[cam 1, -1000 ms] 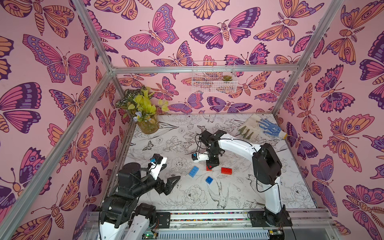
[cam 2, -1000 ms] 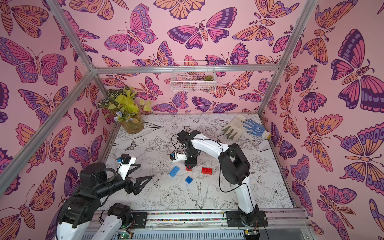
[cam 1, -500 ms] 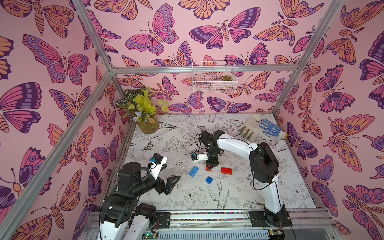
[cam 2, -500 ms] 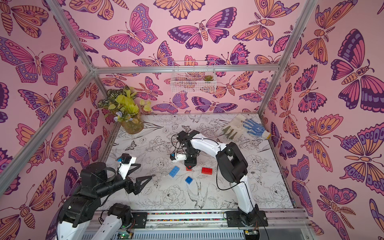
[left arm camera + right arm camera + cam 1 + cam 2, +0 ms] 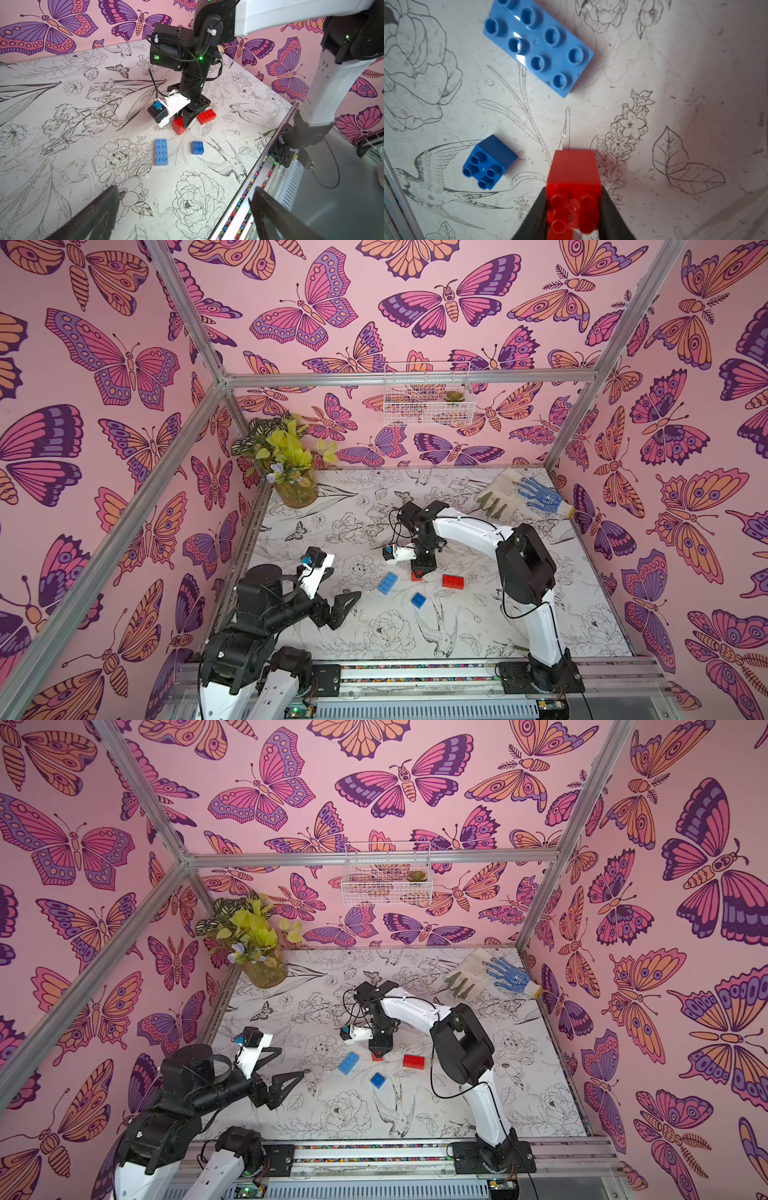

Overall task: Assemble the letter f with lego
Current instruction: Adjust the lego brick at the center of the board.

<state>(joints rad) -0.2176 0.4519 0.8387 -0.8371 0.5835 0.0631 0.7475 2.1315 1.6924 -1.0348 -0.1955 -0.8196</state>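
My right gripper (image 5: pixel 573 193) points straight down at mid-table and is shut on the short red brick (image 5: pixel 573 176), one finger on each side; the brick (image 5: pixel 417 575) is at or just above the table. The long red brick (image 5: pixel 453 580) lies just right of it. The long light-blue brick (image 5: pixel 387 583) lies to its left, studs up, also seen in the right wrist view (image 5: pixel 537 44). The short dark-blue brick (image 5: pixel 419 600) sits nearer the front and appears in the right wrist view (image 5: pixel 490 162). My left gripper (image 5: pixel 347 610) hovers open and empty at the front left (image 5: pixel 185 188).
A potted plant (image 5: pixel 291 472) stands in the back left corner. Work gloves (image 5: pixel 523 493) lie at the back right. A wire basket (image 5: pixel 428 406) hangs on the back wall. The metal rail (image 5: pixel 415 668) runs along the table's front edge.
The right arm's elbow has shifted slightly to the left while its gripper stays in place, shut on the short red brick. The left arm has not moved.
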